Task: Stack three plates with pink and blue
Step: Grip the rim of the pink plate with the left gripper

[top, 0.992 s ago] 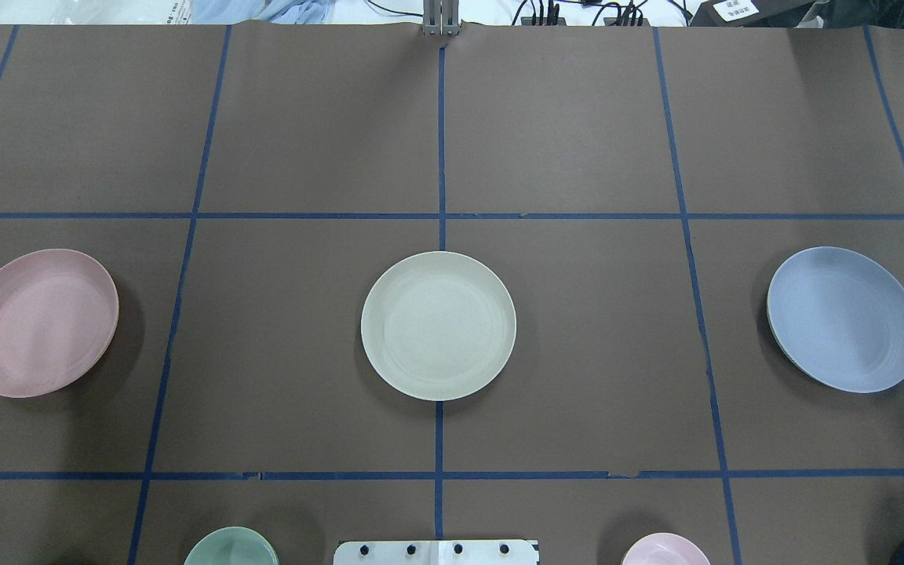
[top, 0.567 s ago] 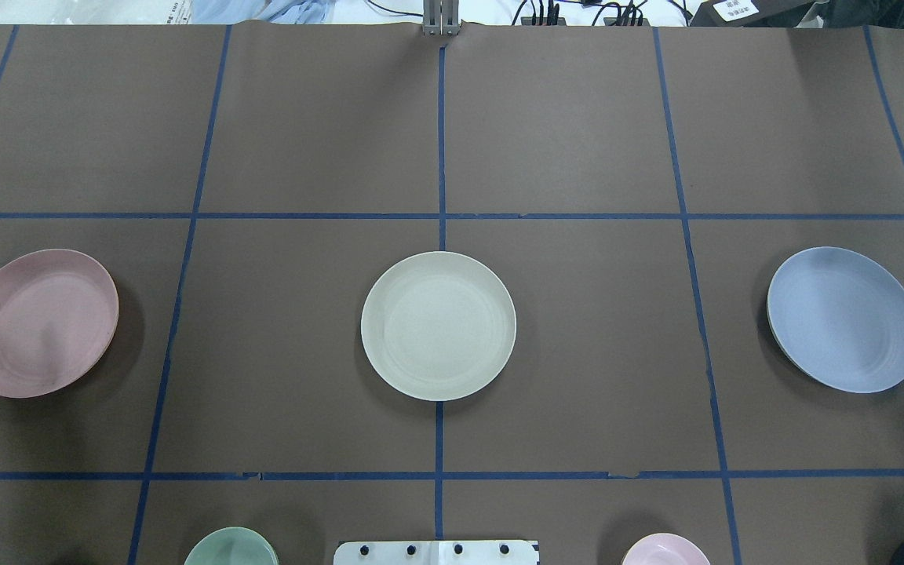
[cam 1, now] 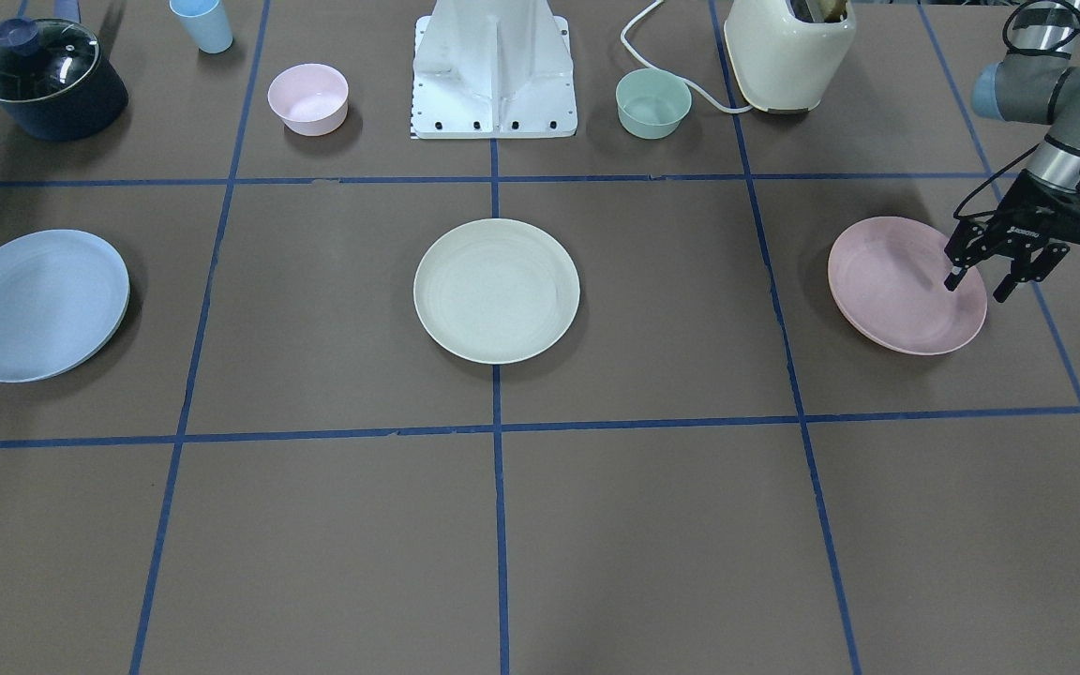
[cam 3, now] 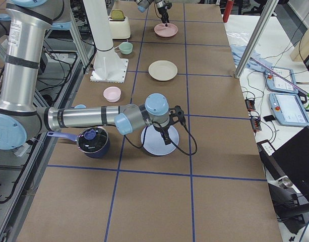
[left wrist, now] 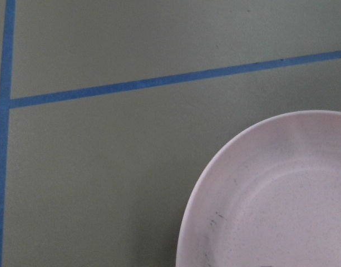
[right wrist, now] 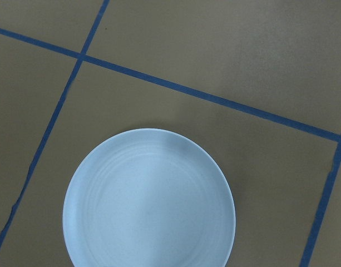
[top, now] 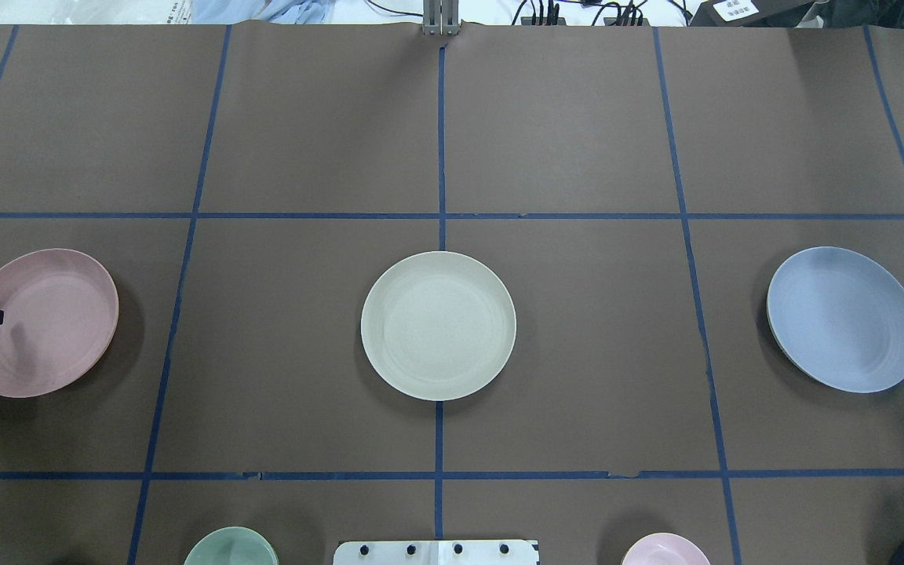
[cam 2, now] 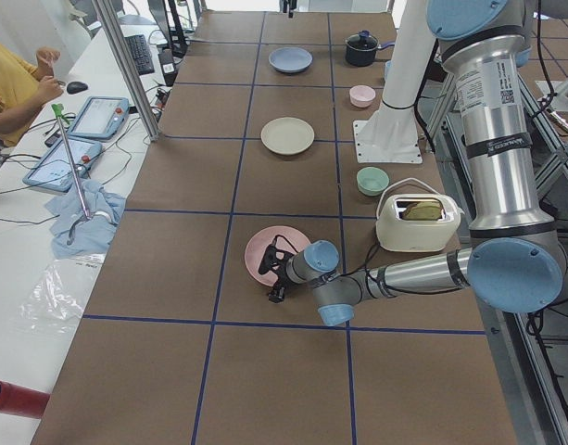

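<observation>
Overhead exterior view lays out the bench [top: 577, 141] with three plates in one row, well apart: the pink plate [top: 40, 322] at the robot's far left, the cream plate [top: 438, 326] in the middle and the blue plate [top: 844, 318] at the far right, none of them stacked yet. Each coloured plate lies flat on the side of its own arm, so the left arm is by far the nearer to pink and the right arm to blue. A round plate offers no long axis, so the rim is the only thing to take hold of, and what matters is where the rim runs between the fingers. In the front-facing view the left fingers [cam 1: 960, 265] are spread apart and empty, pointing down at the pink plate's outer edge, the side away from the cream plate; one tip is over the plate's inner slope and the other just outside the rim. Their shadow falls apart from the tips, so I judge them to be above the rim, not touching. The plate's body, and the cream plate beyond it, lie inboard of that grip. The right fingers [cam 3: 166, 137] hang over the blue plate, seen only from the right side view, where they are spread wide open.
</observation>
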`<state>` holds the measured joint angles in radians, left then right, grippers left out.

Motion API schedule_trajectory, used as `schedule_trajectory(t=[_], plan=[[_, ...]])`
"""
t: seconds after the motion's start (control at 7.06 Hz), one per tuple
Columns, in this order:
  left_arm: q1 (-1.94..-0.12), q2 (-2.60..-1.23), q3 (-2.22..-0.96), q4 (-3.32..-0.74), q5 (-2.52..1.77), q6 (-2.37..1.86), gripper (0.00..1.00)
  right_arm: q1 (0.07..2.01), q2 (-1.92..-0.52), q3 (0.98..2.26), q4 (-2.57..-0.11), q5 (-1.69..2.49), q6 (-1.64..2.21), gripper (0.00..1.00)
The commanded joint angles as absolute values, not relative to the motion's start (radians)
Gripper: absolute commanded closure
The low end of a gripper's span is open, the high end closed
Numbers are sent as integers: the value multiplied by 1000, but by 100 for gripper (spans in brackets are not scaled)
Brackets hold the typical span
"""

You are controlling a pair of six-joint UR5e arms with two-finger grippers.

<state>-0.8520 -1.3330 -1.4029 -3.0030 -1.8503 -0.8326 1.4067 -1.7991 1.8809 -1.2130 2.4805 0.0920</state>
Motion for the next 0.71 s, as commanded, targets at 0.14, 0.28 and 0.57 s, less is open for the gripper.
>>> schedule_trajectory(t=[0.14,0.28,0.57], plan=[[-854,-1332,-1437,-3010,-1883,-825,100,1407,-1802,1881,-1212,2482,91,0],[-862,-1328,-1471,-3005,-1944,-825,100,1407,-1802,1881,-1209,2483,91,0],[-897,-1338,-1563,-2961,-2035,-825,100,1407,-1815,1881,-1184,2487,92,0]])
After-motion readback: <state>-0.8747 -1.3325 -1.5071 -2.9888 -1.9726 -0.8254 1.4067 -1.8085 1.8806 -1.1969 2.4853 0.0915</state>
